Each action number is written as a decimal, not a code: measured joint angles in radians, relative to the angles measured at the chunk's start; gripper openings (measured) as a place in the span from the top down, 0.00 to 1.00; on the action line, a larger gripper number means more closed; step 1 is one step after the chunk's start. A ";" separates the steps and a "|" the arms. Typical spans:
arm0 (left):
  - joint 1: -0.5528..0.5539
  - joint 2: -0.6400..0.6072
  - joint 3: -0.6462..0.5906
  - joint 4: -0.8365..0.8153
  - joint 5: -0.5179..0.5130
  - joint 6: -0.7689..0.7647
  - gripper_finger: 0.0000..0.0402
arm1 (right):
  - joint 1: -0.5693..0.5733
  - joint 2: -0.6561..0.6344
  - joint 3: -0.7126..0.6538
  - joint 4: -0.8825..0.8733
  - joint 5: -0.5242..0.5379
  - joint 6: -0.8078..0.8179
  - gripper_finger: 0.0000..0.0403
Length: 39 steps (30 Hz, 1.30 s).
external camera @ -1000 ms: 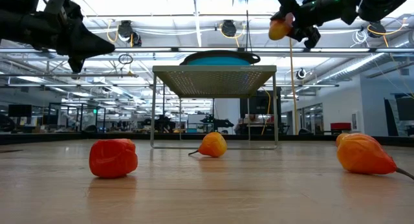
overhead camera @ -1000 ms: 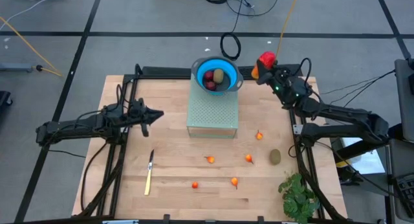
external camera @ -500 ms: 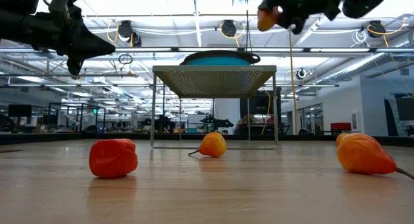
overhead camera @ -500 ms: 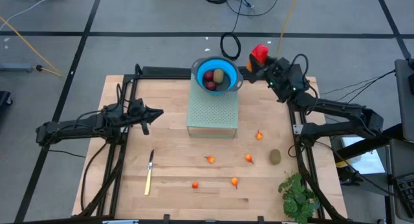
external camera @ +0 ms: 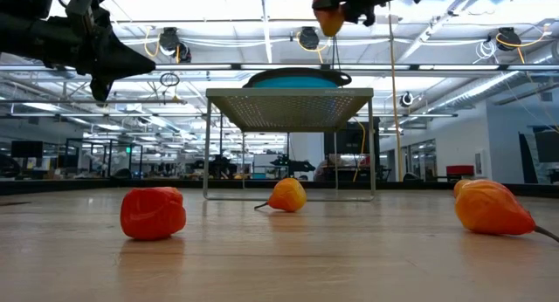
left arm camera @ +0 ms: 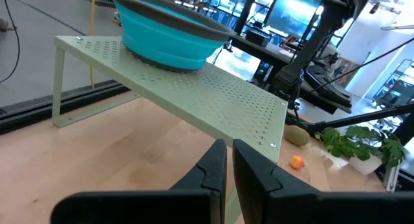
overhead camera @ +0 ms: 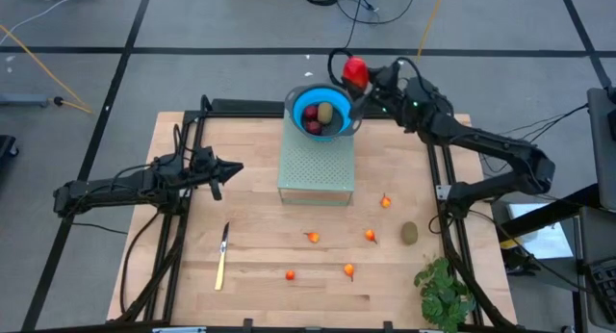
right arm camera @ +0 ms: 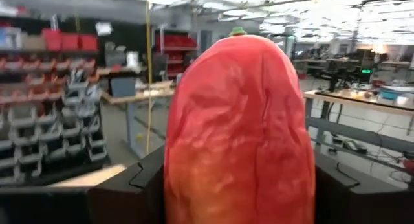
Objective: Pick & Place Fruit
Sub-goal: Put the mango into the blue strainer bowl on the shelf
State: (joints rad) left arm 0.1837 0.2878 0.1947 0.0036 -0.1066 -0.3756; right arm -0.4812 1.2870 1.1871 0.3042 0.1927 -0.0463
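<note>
No text, label, brand name, number or sign can be read in any of these views. The shelves and bins in the room behind the table are too blurred to show any lettering. The screens glowing in the background show only light and colour, with no legible characters.

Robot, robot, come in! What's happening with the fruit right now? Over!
Right gripper holding red-and-yellow fruit, high beside blue bowl. Left gripper shut, empty, waiting left of the rack. Nothing in the way.
</note>
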 joint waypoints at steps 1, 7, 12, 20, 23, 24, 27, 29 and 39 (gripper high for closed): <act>0.000 0.000 0.000 0.000 0.000 0.000 0.94 | 0.000 0.012 0.018 -0.024 -0.016 -0.011 0.44; 0.000 0.000 0.000 0.000 0.000 0.000 0.94 | 0.000 0.088 0.096 -0.090 -0.107 -0.083 0.44; 0.000 0.000 0.000 0.000 0.000 -0.004 0.94 | -0.002 0.153 0.123 -0.101 -0.213 -0.155 0.44; 0.000 0.000 0.000 0.000 0.000 -0.031 0.94 | -0.003 0.222 0.130 -0.117 -0.328 -0.271 0.44; 0.000 0.000 0.000 0.000 0.000 -0.031 0.94 | -0.004 0.235 0.130 -0.142 -0.328 -0.304 0.44; 0.000 0.000 0.000 0.000 0.000 -0.032 0.94 | -0.005 0.236 0.130 -0.161 -0.328 -0.316 0.44; 0.000 0.000 0.000 0.000 0.000 -0.034 0.94 | -0.010 0.236 0.130 -0.204 -0.329 -0.342 0.44; -0.001 0.000 0.000 0.000 0.000 -0.034 0.94 | -0.010 0.243 0.130 -0.219 -0.329 -0.342 0.44; 0.000 0.000 0.000 0.000 0.000 -0.032 0.94 | -0.011 0.251 0.130 -0.287 -0.352 -0.396 0.44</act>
State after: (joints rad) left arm 0.1833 0.2878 0.1947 0.0036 -0.1066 -0.4080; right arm -0.4925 1.5375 1.3174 0.0176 -0.1597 -0.4419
